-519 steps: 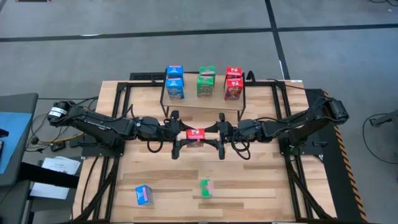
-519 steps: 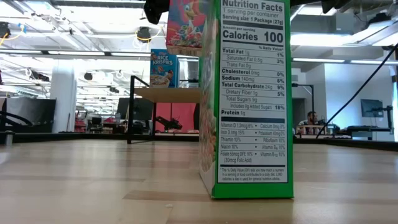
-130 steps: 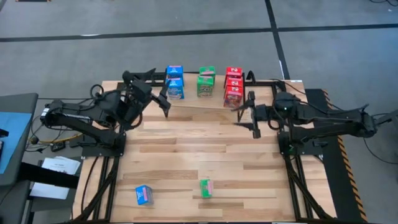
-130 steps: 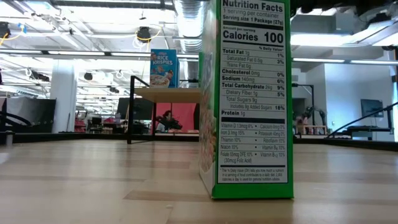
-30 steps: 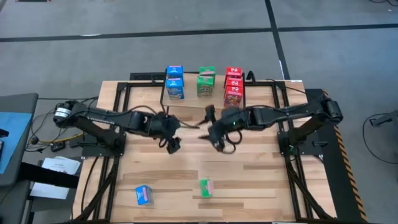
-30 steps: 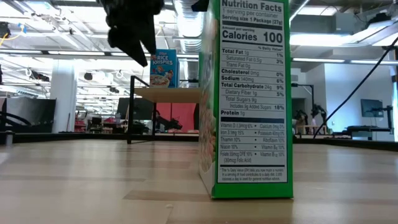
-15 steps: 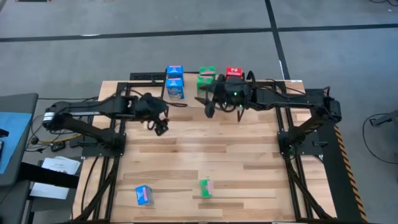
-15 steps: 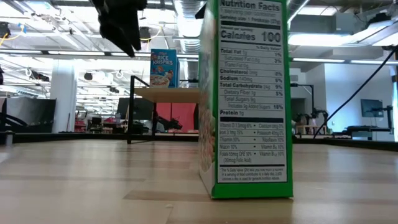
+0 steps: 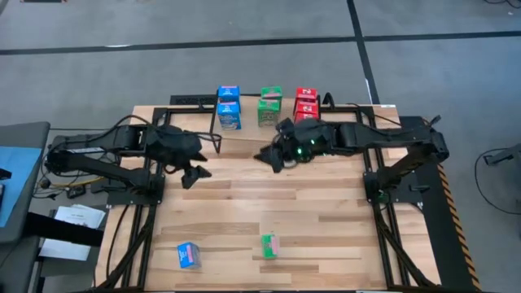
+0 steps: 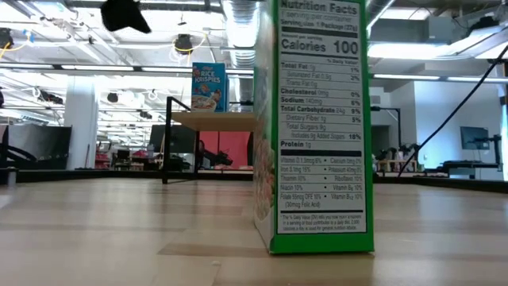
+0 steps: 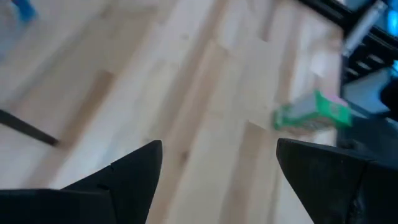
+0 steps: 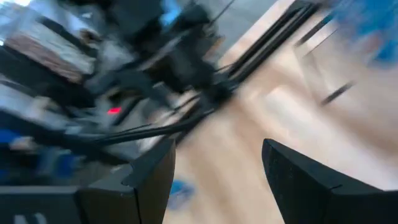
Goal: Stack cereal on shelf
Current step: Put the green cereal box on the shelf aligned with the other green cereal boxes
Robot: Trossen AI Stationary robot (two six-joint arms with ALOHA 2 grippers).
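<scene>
**Ana:** High view first: where are the boxes?

**Ben:** Most sit on the shelf (image 9: 264, 124) at the far edge of the worktop (image 9: 244, 212), in a blue stack (image 9: 229, 107), a green stack (image 9: 269, 106) and a red stack (image 9: 306, 101). I cannot count the layers from above. Two more are on the near part of the worktop: a blue box (image 9: 188, 255) and, to its right, a green box (image 9: 270, 245) standing upright, well apart from both arms.

**Ana:** And the tools?

**Ben:** Left tool (image 9: 194, 172) hangs over the worktop in front of the shelf's left end, fingers spread wide, nothing between them. Right tool (image 9: 269, 158) is in front of the green stack, fingers also apart and empty.

**Ana:** Wrist views agree?

**Ben:** Yes. Between the left fingers (image 11: 134, 171) only bare wood shows, with the green box beyond. The right wrist view is blurred, but the gap there is clear too.
</scene>
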